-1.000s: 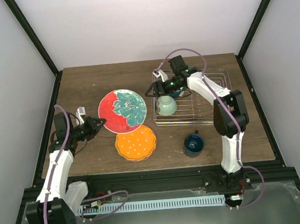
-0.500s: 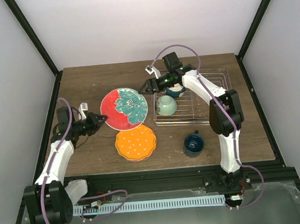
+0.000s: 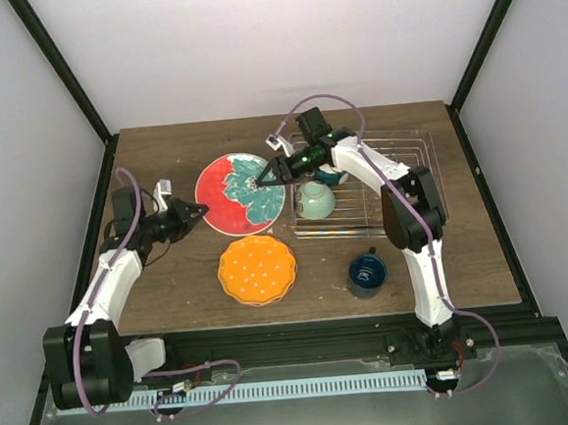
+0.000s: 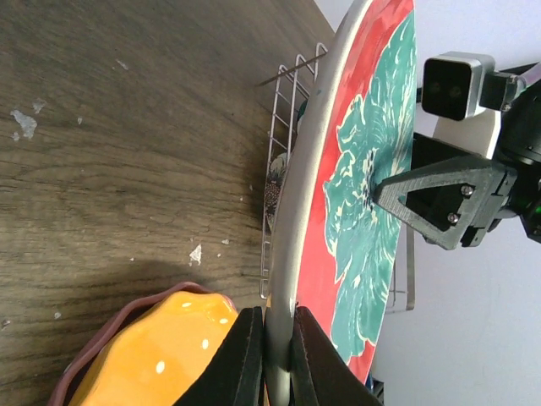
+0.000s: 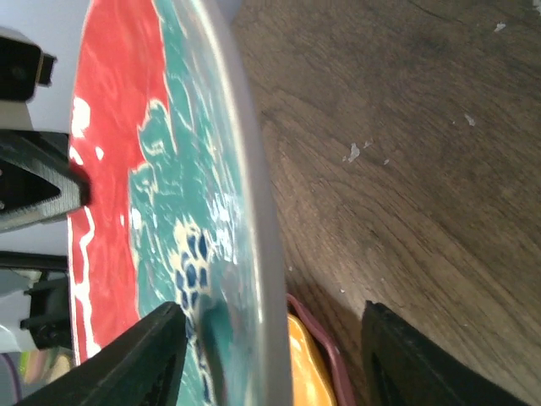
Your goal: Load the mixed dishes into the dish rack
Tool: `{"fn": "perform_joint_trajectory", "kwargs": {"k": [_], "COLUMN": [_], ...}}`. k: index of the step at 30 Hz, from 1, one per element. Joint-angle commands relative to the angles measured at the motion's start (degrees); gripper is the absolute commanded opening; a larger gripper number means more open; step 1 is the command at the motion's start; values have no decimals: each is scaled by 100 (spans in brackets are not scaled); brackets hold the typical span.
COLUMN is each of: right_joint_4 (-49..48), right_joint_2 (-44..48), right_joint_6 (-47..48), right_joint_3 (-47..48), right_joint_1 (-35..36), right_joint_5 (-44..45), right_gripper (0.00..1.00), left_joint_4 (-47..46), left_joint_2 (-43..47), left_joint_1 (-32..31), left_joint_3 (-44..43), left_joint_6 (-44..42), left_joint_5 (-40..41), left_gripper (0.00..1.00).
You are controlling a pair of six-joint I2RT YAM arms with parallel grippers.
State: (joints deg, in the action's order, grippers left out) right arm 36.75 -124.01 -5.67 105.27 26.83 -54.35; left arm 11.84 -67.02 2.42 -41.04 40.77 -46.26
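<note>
Red-and-teal plate (image 3: 229, 197) — rim pinched by left hand (image 4: 275, 338); right hand (image 5: 270, 317) gapes astride it.

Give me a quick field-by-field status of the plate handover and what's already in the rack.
left fingers: clamped on the red-and-teal plate at its rim
right fingers: apart, straddling the plate's opposite rim, not yet gripping
plate: tilted, just left of the dish rack
in rack: pale green bowl; cream-and-blue bowl behind it, partly hidden by the right arm
on table: orange dotted plate, dark blue mug
</note>
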Motion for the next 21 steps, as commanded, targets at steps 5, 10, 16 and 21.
{"fn": "perform_joint_trajectory", "kwargs": {"k": [5, 10, 16, 21], "right_joint_4": [-133, -105, -107, -135], "right_joint_2": [-60, -131, -218, -282], "right_joint_6": [17, 22, -3, -50], "right_joint_3": [403, 512, 631, 810], "right_joint_1": [33, 33, 28, -1], "right_joint_5": [-426, -411, -410, -360], "right_gripper": [27, 7, 1, 1], "left_joint_4": [-858, -835, -741, -693], "left_joint_2": [-247, -411, -527, -629], "left_joint_1": [-79, -83, -99, -93], "left_joint_3": [-485, -616, -727, -833], "left_joint_6": [-94, -154, -261, -333], "left_joint_5": [-606, -627, -628, -666], "left_gripper": [0, 1, 12, 31]}}
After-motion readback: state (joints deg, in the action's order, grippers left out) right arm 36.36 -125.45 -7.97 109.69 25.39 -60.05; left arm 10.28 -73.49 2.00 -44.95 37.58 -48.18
